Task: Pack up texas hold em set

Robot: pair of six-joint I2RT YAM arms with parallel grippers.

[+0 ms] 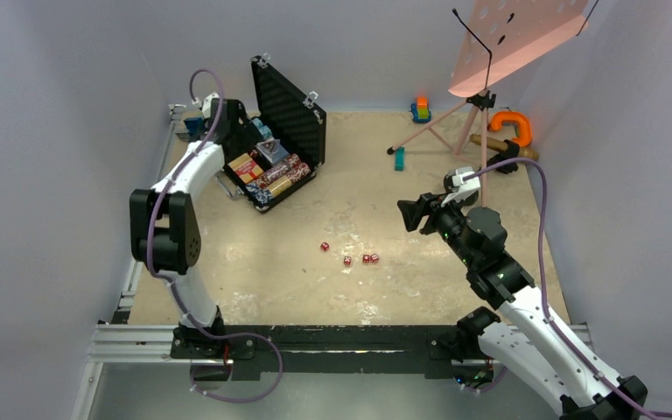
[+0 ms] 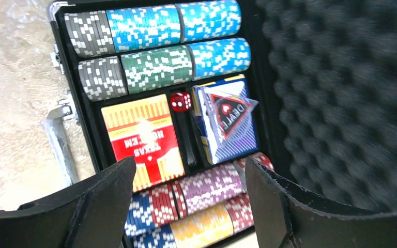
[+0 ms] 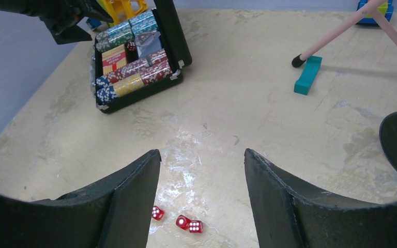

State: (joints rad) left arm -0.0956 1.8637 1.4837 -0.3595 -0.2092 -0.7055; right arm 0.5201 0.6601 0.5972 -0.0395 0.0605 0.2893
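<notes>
The black briefcase (image 1: 290, 109) stands open at the far left, its foam lid (image 2: 341, 93) upright. Rows of poker chips (image 2: 157, 67) fill it, with the orange-red card box (image 2: 142, 137), a blue deck (image 2: 227, 121) and one red die (image 2: 180, 101) between them. My left gripper (image 2: 188, 170) hovers open and empty by the case; it also shows in the top view (image 1: 232, 118). Several red dice (image 1: 347, 261) lie on the table's middle. My right gripper (image 3: 202, 155) is open and empty above them, with three dice (image 3: 182, 221) in view below its fingers.
A pink music stand (image 1: 516, 35) on a tripod stands at the far right. A teal block (image 1: 399, 158) lies by one of its legs, a blue-orange toy (image 1: 420, 108) at the back, and an orange curved piece (image 1: 512, 127) at the right. A yellow toy (image 3: 121, 8) sits behind the case.
</notes>
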